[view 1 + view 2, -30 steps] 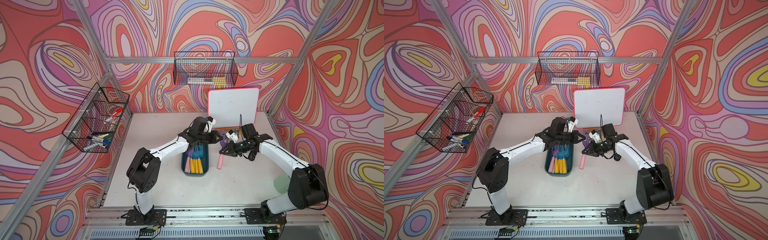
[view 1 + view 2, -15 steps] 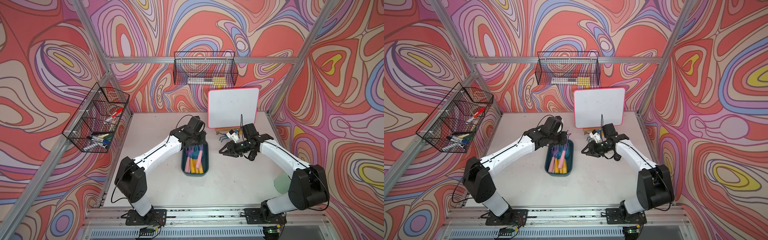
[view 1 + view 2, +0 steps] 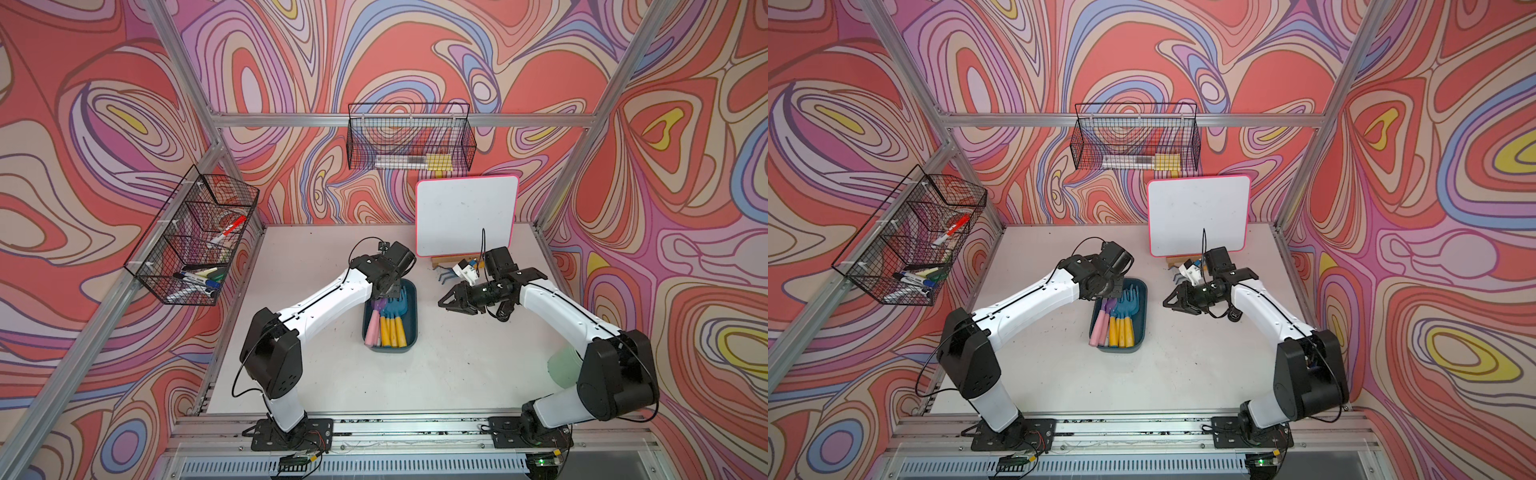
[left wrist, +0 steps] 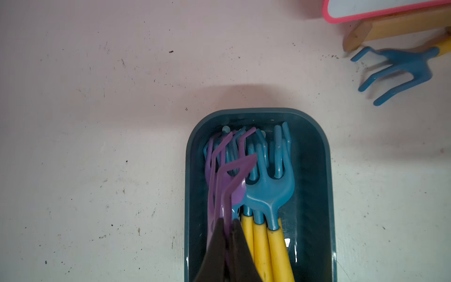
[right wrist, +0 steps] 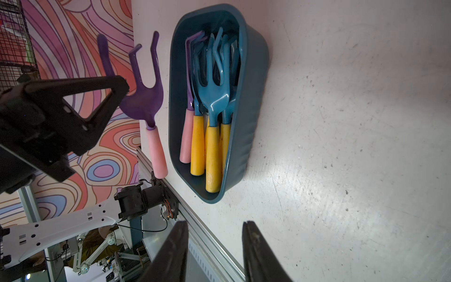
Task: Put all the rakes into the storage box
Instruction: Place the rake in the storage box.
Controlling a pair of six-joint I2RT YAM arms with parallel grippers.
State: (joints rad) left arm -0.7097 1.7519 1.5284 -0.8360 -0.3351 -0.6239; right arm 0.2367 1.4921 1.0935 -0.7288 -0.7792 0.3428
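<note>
Left wrist view: left gripper [image 4: 228, 223] is pinching purple rake [image 4: 234, 180] over storage box [image 4: 327, 195] (blue rakes [image 4: 268, 190] crowding it). Tines are risking snagging on release; right gripper [image 5: 216, 224] is waiting part-open, empty.

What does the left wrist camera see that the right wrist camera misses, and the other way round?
Only the left wrist: a blue rake lying on the table by the whiteboard. Only the right wrist: the right gripper, open and empty, and the whole purple rake, pink handle included. Both: the storage box with other rakes inside, and the left gripper shut on the purple rake.
</note>
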